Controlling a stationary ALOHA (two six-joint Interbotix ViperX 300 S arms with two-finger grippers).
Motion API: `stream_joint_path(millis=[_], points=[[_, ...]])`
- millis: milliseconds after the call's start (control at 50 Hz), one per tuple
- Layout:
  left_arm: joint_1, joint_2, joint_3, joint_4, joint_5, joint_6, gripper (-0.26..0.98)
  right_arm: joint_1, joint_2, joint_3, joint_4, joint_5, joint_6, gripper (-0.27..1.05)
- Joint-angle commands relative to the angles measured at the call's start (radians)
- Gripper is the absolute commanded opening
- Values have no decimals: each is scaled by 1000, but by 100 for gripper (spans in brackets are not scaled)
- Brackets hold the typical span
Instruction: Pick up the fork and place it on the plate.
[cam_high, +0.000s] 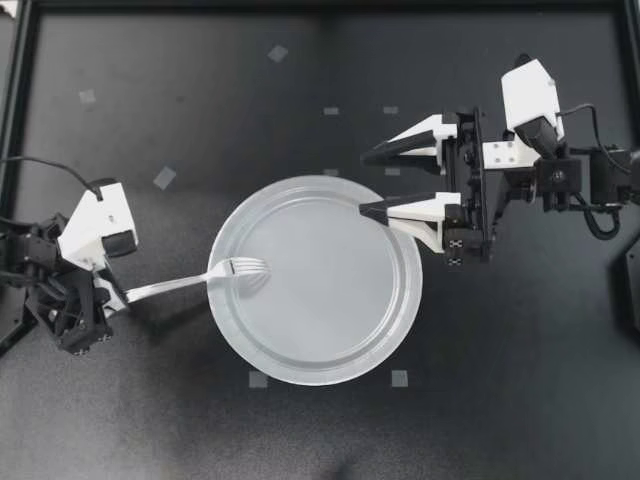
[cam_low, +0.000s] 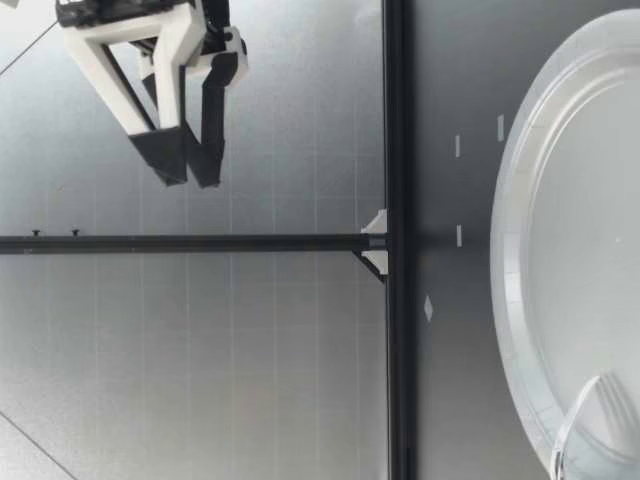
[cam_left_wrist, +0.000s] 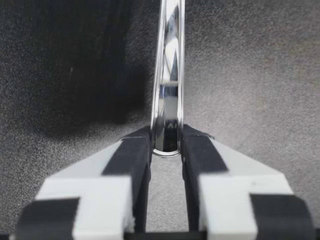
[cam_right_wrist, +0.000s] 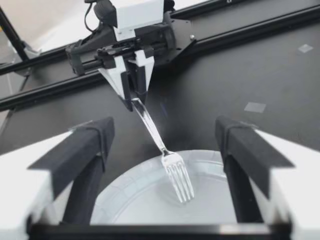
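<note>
At the table's (cam_high: 200, 120) left edge my left arm comes in low, its wrist bent so that the left gripper (cam_high: 118, 297) points mostly down at the table. It is clamped on the end of the fork's (cam_high: 200, 278) handle. The left wrist view shows this closely: the two black pads (cam_left_wrist: 135, 155) press the shiny handle (cam_left_wrist: 169, 90) from both sides, and the handle runs up the view from the gripper (cam_left_wrist: 167, 145).

The fork slants from that grip toward the plate (cam_high: 330, 300), and its tines lie past the plate's left rim, over the inner surface. Whether they touch the plate I cannot tell. The right wrist view shows the same slant, with the left gripper (cam_right_wrist: 134, 92) high at the handle end and the tines (cam_right_wrist: 175, 175) down at the plate (cam_right_wrist: 130, 200).

The plate sits in the middle of the table, near a few small tape marks.

My right arm reaches in from the right. The right gripper (cam_high: 365, 183) is spread wide and empty, its nearer finger over the plate's upper right rim.

In the low view a gripper (cam_low: 185, 165) hangs well above the table, and the tines (cam_low: 600, 420) show at the plate's (cam_low: 560, 200) edge.
</note>
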Motion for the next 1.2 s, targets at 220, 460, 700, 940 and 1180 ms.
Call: stream_joint_path(millis=[220, 460, 700, 940, 1180], points=[[-3, 9, -26, -20, -6, -3, 2, -6, -6, -21, 2, -5, 2, 76], [-3, 11, -14, -57, -34, -2, 4, -6, -8, -21, 3, -6, 3, 76], [-3, 41, -12, -67, -44, -3, 8, -6, -2, -21, 2, -5, 6, 76], [-3, 118, -23, -74, -66, -17, 8, -6, 5, -21, 3, -5, 20, 76], [-3, 126, -28, -74, -107, -20, 8, -6, 11, -21, 3, -8, 21, 76]])
